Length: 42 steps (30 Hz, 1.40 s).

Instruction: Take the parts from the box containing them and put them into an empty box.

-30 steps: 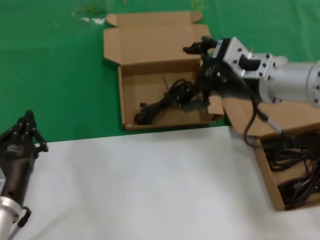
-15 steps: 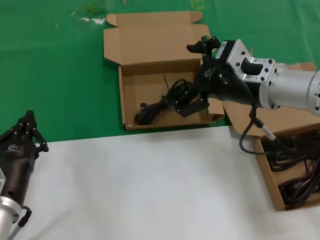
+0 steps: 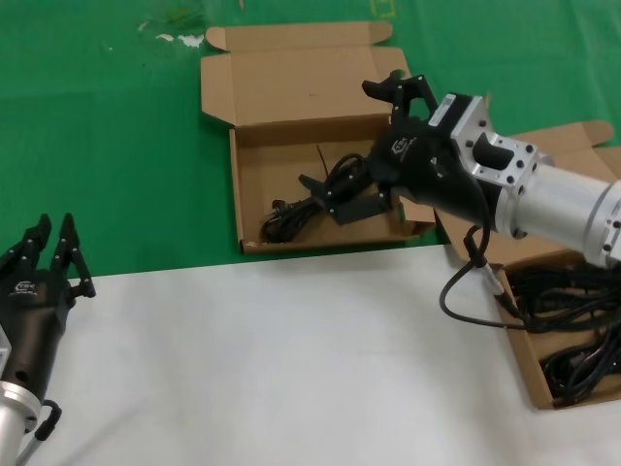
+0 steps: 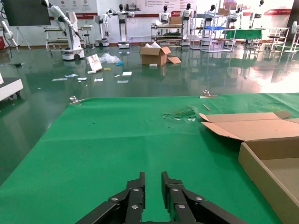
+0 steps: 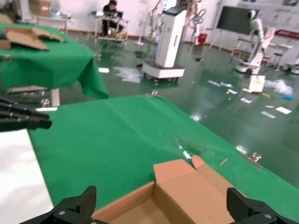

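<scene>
We log the right arm reaching in from the right side of the head view, its silver forearm angled toward the open box near the table's far edge; the right gripper [image 3: 361,146] hangs over that box's right half with its black fingers spread wide, one fingertip high near the lid hinge, the other low over the box floor, and nothing pinched between them. Below it, one coiled black cable [image 3: 315,202] lies loose on the floor of this wide shallow box [image 3: 254,184], running from the middle toward the near left corner. The lid [image 3: 291,83] lies folded back flat on the green cloth [image 3: 107,146]. The source box [image 3: 519,354] sits at the right edge on the white sheet [image 3: 272,359], partly hidden behind the right forearm, with several black cable bundles [image 3: 572,335] tangled inside. A thin black lead from the wrist loops down beside that box's far left corner. The left gripper [image 3: 47,254] is parked low at the left edge, over the border of cloth and sheet, fingers pressed nearly together with only a narrow slit, empty. A small white logo shows on each gripper body, but we cannot read it. Wall banners in the wrist views are too far off to read.
</scene>
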Motion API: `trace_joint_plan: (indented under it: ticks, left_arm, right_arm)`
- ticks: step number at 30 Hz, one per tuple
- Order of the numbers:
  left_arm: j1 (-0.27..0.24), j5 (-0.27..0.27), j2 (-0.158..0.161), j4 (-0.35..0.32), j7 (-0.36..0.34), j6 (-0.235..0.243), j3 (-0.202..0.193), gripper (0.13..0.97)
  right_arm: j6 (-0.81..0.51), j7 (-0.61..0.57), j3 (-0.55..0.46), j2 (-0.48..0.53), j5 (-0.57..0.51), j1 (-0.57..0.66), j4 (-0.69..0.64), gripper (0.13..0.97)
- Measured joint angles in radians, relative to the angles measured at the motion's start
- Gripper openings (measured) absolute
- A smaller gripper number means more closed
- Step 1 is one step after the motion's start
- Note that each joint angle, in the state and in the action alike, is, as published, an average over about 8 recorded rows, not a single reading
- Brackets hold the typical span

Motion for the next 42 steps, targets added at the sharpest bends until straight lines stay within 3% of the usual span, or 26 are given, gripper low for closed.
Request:
trace_joint_plan:
  ticks: [8, 17, 25, 29, 37, 42]
  left_arm:
    - [0.0, 0.0, 0.0, 0.0, 0.0, 0.0, 0.0, 0.267]
    - [0.0, 0.0, 0.0, 0.0, 0.0, 0.0, 0.0, 0.429]
    - [0.0, 0.0, 0.0, 0.0, 0.0, 0.0, 0.0, 0.646]
    - [0.0, 0.0, 0.0, 0.0, 0.0, 0.0, 0.0, 0.646]
    - [0.0, 0.0, 0.0, 0.0, 0.0, 0.0, 0.0, 0.819]
    - [0.0, 0.0, 0.0, 0.0, 0.0, 0.0, 0.0, 0.872]
  right_arm:
    - [0.101, -0.059, 0.035, -0.024, 0.07, -0.079, 0.004, 0.966]
    - [0.215, -0.125, 0.074, -0.051, 0.148, -0.167, 0.009, 0.966]
    - [0.317, -0.184, 0.109, -0.075, 0.218, -0.246, 0.013, 0.966]
    - [0.368, -0.214, 0.126, -0.087, 0.253, -0.285, 0.015, 0.966]
    - [0.469, -0.273, 0.161, -0.11, 0.323, -0.363, 0.019, 0.966]
    - [0.532, -0.309, 0.182, -0.125, 0.366, -0.413, 0.022, 0.966]
